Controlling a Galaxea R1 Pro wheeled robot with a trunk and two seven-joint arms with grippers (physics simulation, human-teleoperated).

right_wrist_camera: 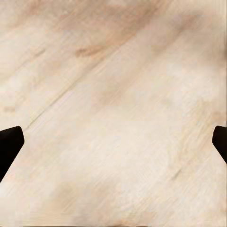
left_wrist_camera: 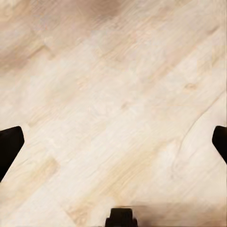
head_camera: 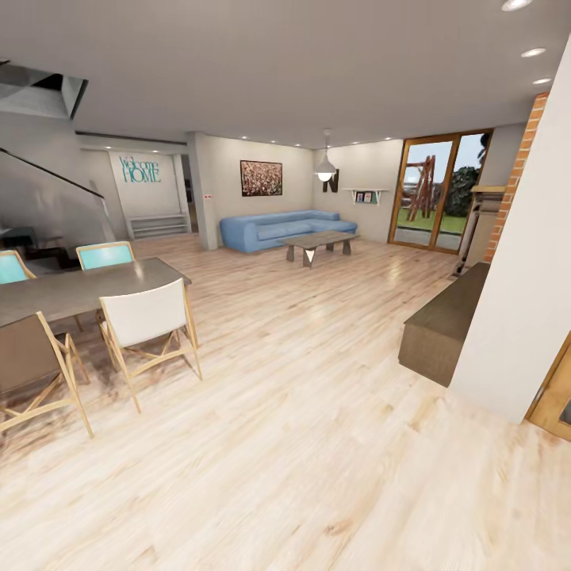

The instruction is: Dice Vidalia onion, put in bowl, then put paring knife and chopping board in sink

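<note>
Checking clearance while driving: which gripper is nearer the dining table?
Left, probably: the dining table sits on the robot's left. Left gripper and right gripper both hang open over the floor.

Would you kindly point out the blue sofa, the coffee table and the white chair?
blue sofa (head_camera: pixel 274 228), head view, middle of its seat front.
coffee table (head_camera: pixel 319 238), head view, its top.
white chair (head_camera: pixel 145 315), head view, its backrest.

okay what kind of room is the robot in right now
It looks like an open-plan living and dining area of a house, not the kitchen. A blue sofa faces a low coffee table, and a dining table with chairs stands on the light wooden floor.
</note>
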